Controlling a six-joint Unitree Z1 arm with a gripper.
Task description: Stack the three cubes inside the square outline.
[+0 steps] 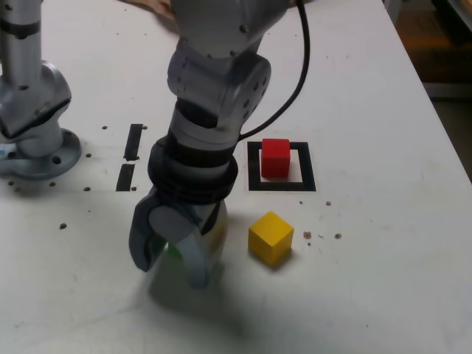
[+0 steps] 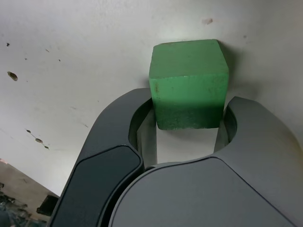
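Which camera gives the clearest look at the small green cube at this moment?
The wrist view: the small green cube fills the centre, held just above the white table between the dark grey gripper fingers. In the exterior view, only a sliver of green shows behind the gripper, which hides the rest.

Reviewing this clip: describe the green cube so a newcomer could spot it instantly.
On the white table, find the arm's dark end effector, lowered at the exterior view's left of the yellow cube. The green cube sits between its fingers, barely visible from outside; it is the only green block.
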